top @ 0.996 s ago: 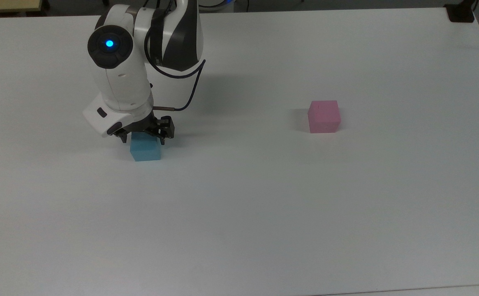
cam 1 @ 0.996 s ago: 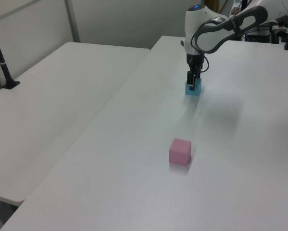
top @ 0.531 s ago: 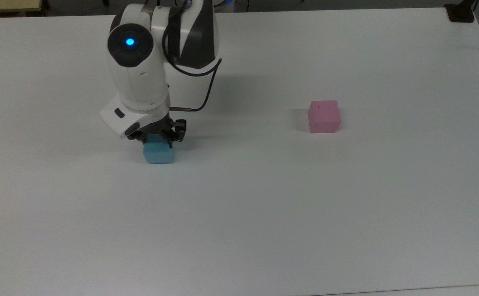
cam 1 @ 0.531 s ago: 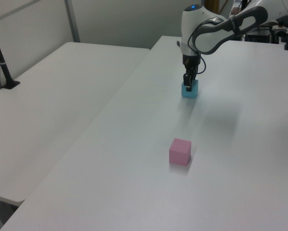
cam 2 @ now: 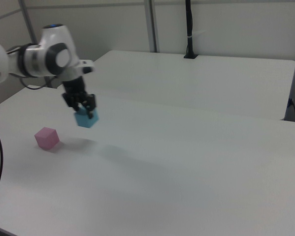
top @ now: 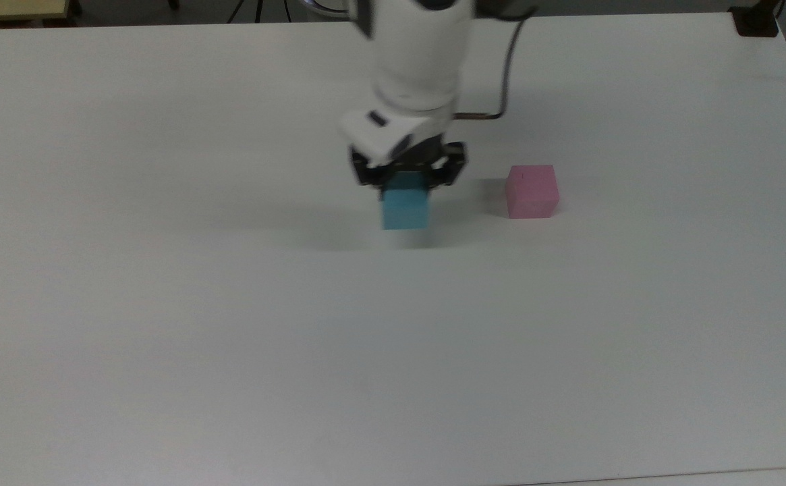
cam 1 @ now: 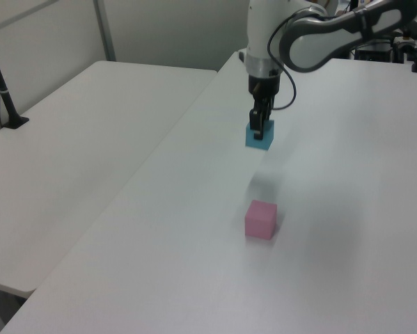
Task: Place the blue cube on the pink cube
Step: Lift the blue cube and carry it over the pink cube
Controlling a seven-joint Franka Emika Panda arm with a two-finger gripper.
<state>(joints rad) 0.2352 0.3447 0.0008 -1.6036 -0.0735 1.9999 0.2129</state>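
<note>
The gripper (top: 407, 181) pinches the blue cube (top: 405, 208) between its two dark fingers, which press on opposite sides of the cube's upper part. The cube hangs in the air above the white table (top: 231, 351): in the right view the blue cube (cam 2: 86, 118) is clearly above its own soft shadow on the surface, and in the left view the blue cube (cam 1: 260, 136) also has a faint shadow below it, apart from it. In the top view the held cube is a little above the centre of the frame, and the pink cube (top: 531, 191) sits on the table to its right, near but not touching, at almost the same height in the frame. In the left view the pink cube (cam 1: 261, 219) is in the lower middle of the frame, below the blue one, with bare table between them. In the right view the pink cube (cam 2: 47, 138) is at the left side, lower and more to the left than the gripper (cam 2: 82, 109). The white arm (cam 1: 312, 35) comes from the upper right of the left view and points straight down to the gripper (cam 1: 260, 124). A second white table (cam 1: 76, 139) stands beside the first one, at the left view's left, and a black pole (cam 2: 188, 29) stands on it at the top of the right view.
</note>
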